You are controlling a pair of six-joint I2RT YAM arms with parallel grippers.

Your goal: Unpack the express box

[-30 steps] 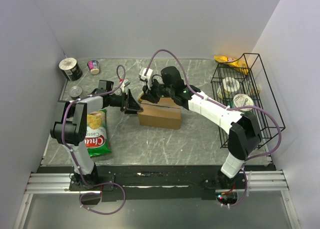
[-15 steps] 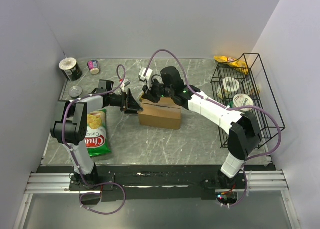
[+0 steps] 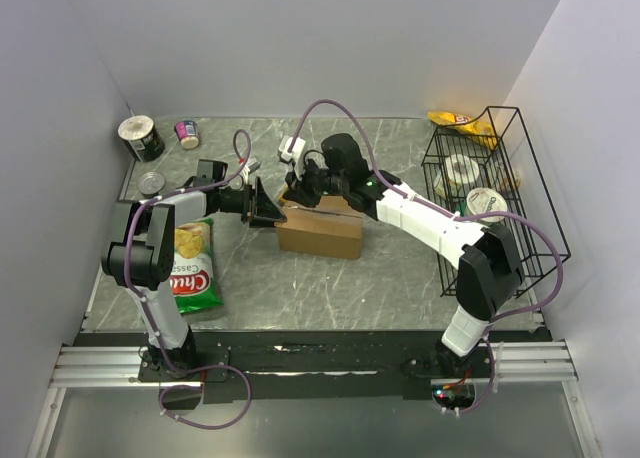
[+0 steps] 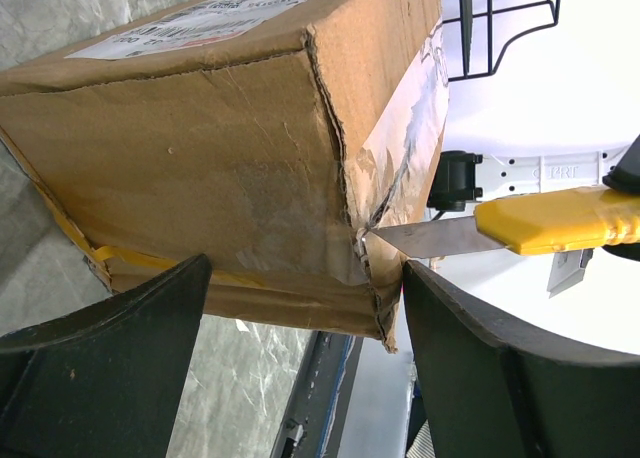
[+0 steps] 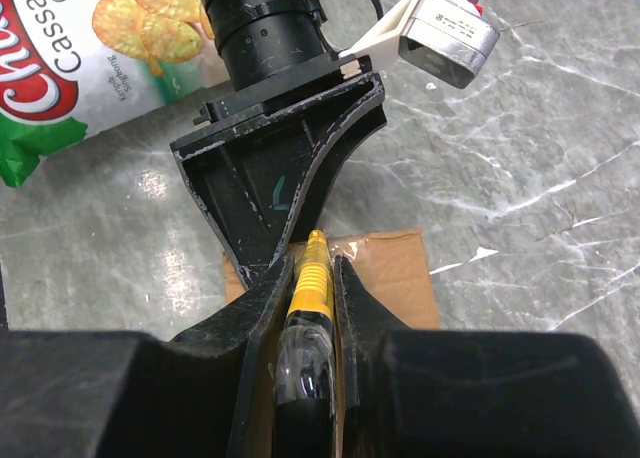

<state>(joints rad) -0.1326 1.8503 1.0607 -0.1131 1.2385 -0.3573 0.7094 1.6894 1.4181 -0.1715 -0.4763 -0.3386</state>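
The box sits in the middle of the worktop. It is brown cardboard and lies flat. It has shiny clear tape on it and a white label on one side.

The left gripper is at the left end of the box. Its two black fingers are spread wide apart. The corner of the box is between them. The left gripper is not holding anything. I cannot tell if the fingers touch the cardboard.

The right gripper reaches over the back left part of the box. It is closed tight on a yellow knife. The knife sits straight between the fingers of the right gripper and points at the left gripper. From the left wrist you can see the knife and its gray blade. The tip of the blade touches the taped edge at the corner of the box. The cardboard there is torn and wrinkled.

A green bag of chips lies on the left side of the worktop, near the left arm. A can and a small cup stand in the far left corner. A black wire basket stands on the right, well apart from the box. There are round tubs in it.
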